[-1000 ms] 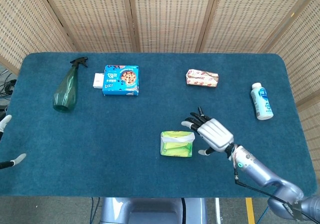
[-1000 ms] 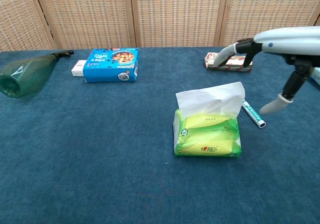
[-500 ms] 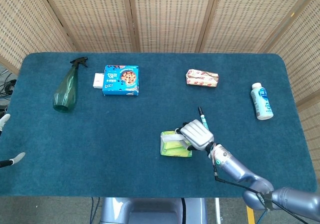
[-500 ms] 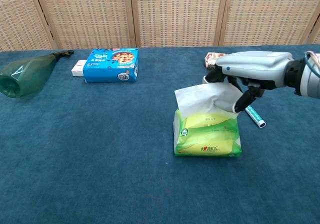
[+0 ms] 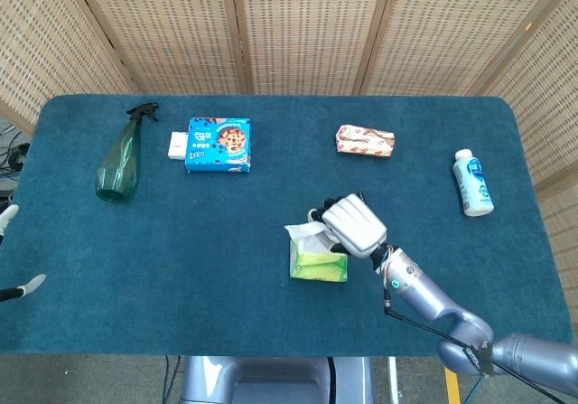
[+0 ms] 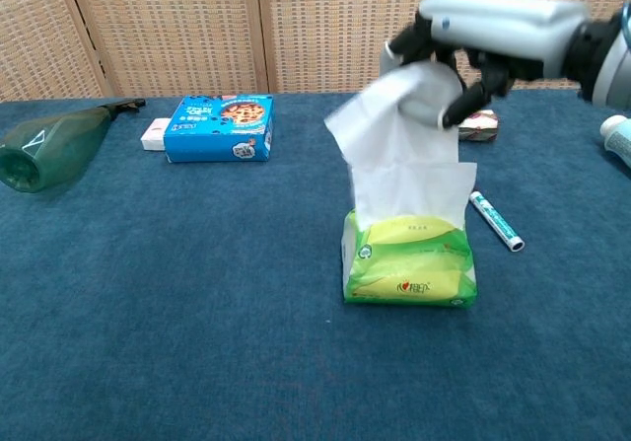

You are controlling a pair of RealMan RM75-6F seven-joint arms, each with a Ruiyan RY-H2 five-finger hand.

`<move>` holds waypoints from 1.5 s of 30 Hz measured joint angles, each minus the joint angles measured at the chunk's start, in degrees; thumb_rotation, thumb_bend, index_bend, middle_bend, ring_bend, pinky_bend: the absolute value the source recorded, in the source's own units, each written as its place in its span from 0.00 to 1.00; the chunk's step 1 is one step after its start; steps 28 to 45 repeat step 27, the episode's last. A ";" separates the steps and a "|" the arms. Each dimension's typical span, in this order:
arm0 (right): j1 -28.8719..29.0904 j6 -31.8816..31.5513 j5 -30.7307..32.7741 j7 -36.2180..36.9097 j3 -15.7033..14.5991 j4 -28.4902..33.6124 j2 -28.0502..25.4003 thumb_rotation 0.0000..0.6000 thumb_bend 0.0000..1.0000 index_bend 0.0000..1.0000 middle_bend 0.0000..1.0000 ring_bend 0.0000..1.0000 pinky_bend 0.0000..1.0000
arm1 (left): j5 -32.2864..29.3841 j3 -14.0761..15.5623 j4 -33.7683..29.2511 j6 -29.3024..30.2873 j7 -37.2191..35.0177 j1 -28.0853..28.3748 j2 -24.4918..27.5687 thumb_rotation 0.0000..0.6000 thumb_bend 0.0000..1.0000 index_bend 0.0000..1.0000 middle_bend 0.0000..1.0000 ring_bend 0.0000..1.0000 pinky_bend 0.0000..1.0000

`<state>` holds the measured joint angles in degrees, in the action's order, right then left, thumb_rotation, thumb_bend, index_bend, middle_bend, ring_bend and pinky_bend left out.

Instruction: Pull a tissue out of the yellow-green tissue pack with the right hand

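Note:
The yellow-green tissue pack lies on the blue table, front of centre, also seen as the pack in the head view. My right hand is raised above it and grips a white tissue, which stretches from the hand down into the pack's slot. In the head view the right hand covers only the pack's back right corner, with the tissue showing at its left. At the far left edge, fingertips of my left hand show, apart and holding nothing.
A pen lies just right of the pack. A blue cookie box, a green spray bottle, a red-white packet and a white bottle stand further back and to the sides.
My right hand closed on the tissue at the pack's top and then rose, drawing the tissue up out of the slot. The left hand stayed still.

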<state>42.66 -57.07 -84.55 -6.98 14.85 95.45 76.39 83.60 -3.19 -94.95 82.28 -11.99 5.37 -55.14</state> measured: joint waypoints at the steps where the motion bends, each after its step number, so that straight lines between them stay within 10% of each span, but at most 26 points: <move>1: 0.47 -0.94 0.22 0.80 1.87 -0.04 -0.07 1.00 0.71 0.66 0.67 0.54 0.66 | -0.11 -0.03 0.04 -0.15 -0.14 0.05 0.02 1.00 0.00 0.00 0.00 0.00 0.00; 7: 4.25 -2.30 8.02 4.41 12.48 -2.27 0.25 1.00 0.71 0.66 0.67 0.54 0.66 | -1.16 -0.39 0.41 -1.15 -1.19 0.43 0.22 1.00 0.00 0.00 0.00 0.00 0.00; 14: 9.33 1.49 26.19 6.14 17.84 -8.54 2.94 1.00 0.72 0.66 0.67 0.54 0.66 | -2.81 -0.90 1.05 -3.45 -3.00 1.28 0.63 1.00 0.00 0.00 0.00 0.00 0.00; 27: 16.85 14.97 45.91 13.51 18.58 -30.43 16.99 1.00 0.72 0.66 0.67 0.54 0.66 | -5.29 -1.66 1.84 -7.01 -4.48 2.79 1.06 1.00 0.00 0.00 0.00 0.00 0.00; 45: 16.85 14.97 45.91 13.51 18.58 -30.43 16.99 1.00 0.72 0.66 0.67 0.54 0.66 | -5.29 -1.66 1.84 -7.01 -4.48 2.79 1.06 1.00 0.00 0.00 0.00 0.00 0.00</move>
